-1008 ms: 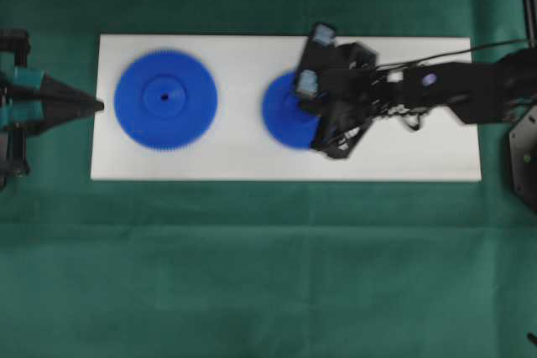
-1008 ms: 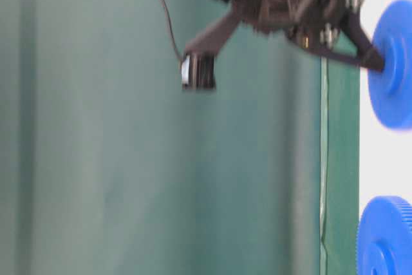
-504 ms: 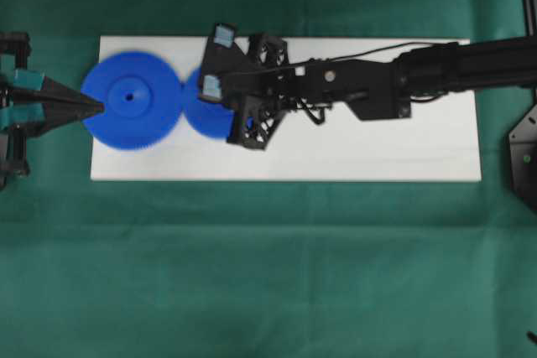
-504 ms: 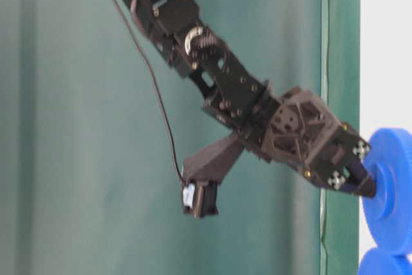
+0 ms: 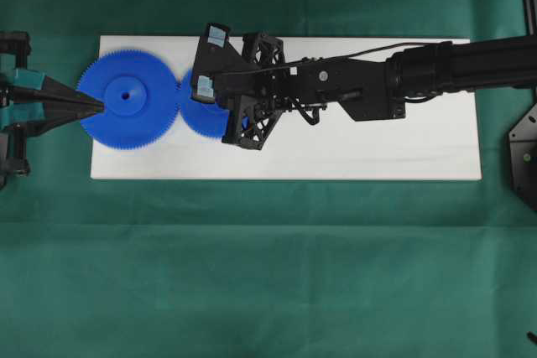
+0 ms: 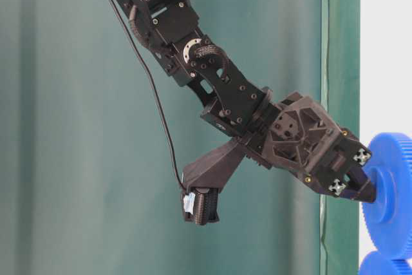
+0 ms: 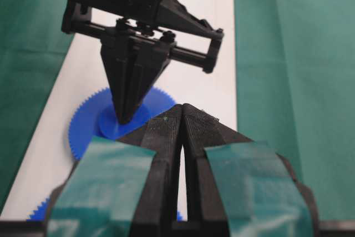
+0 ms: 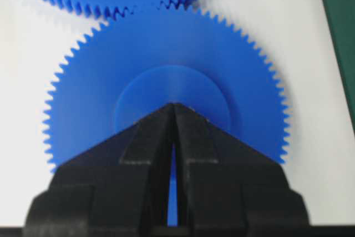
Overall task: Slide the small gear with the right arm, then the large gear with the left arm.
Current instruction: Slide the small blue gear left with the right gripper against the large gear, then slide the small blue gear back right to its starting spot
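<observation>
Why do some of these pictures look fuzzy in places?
Left wrist view: the near hand is soft, the far small gear sharper. Right wrist view: slightly soft all over, the teeth of the small gear still readable. Overhead view: sharp, evenly lit.

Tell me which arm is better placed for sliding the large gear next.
Left. Its gripper sits shut above the large gear. The right gripper is shut, resting on the small gear's hub, whose teeth already meet the large gear's.
</observation>
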